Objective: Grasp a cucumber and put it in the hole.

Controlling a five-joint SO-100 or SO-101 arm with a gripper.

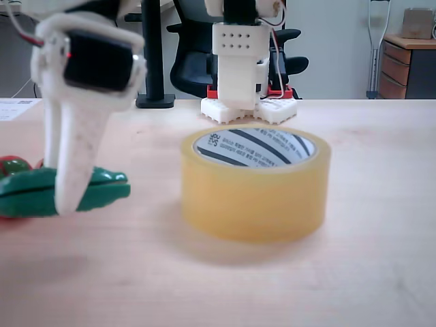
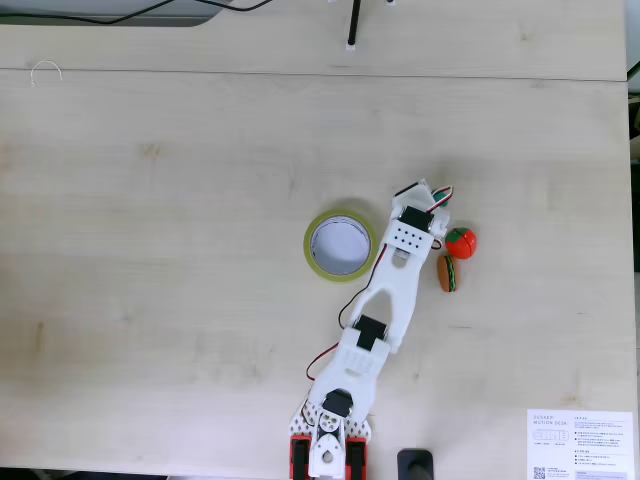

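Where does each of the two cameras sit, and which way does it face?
Fixed view, low at table height: faces the arm's base past the tape roll; gripper at the cucumber.
Fixed view, overhead: looks straight down on the table; whole arm shows.
Shared: tape roll, arm, red-and-green toy.

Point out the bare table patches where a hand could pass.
Free: the wide stretch left of the tape roll and the strip above it. Crowded: right of the roll, where the pincer, cucumber, red toy and burger toy cluster.
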